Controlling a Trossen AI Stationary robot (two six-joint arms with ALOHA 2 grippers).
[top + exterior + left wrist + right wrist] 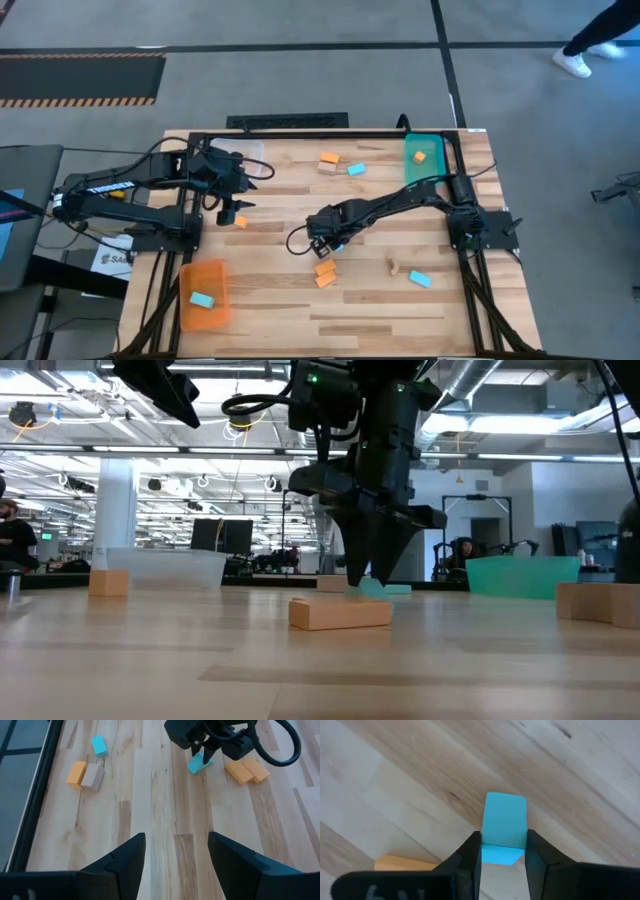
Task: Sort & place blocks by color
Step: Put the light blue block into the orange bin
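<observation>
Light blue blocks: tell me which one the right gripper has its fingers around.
The mid-table light blue block, between the right gripper's fingers beside two orange blocks; the other blues lie untouched elsewhere.

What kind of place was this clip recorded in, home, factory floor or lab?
Most likely a robotics lab or open workshop hall. The low view shows exposed ceiling ducts and rows of strip lights, monitors on benches behind the wooden table, and a seated person farther back.

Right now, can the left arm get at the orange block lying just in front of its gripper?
Probably yes. The left gripper is open, and the orange block lies alone on bare wood nearby, with nothing between them. The right gripper works farther off.
</observation>
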